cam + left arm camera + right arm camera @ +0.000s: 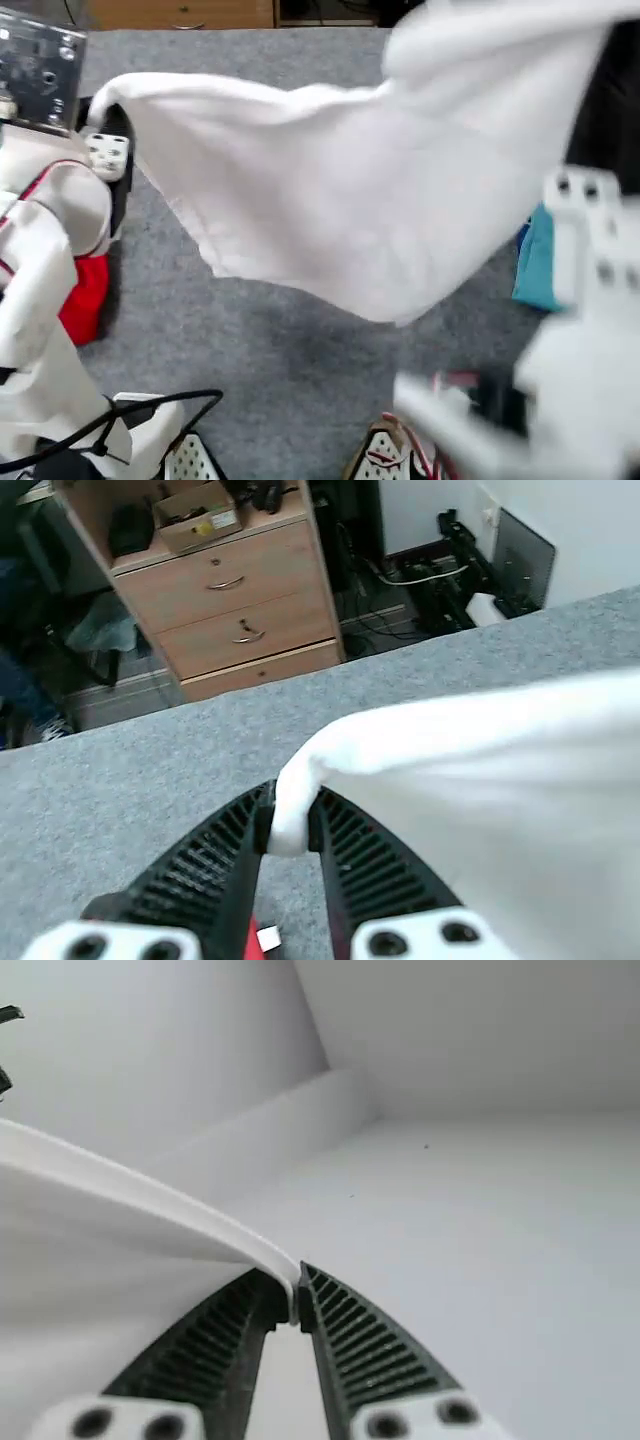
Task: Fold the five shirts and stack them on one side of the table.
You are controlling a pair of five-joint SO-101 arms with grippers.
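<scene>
– Hanging clear of the table, is it?
– Mostly. The white shirt is stretched in the air between the two arms. Its long axis runs across the table from the left arm up toward the right one. The lower edge sags in the middle, and I cannot tell whether it brushes the table.
– And the grips?
– The left end effector is clamped on a bunched corner. The right end effector is pinched tight on a thin edge of the cloth.
– So which arm is nearer?
– Neither. Each has one end, and the shirt lies between them. I judge that laying it flat calls for both to come down together, keeping the span taut over the bare grey patch below.
– Anything beside that patch?
– A red shirt by the left arm and a teal shirt by the right.
</scene>
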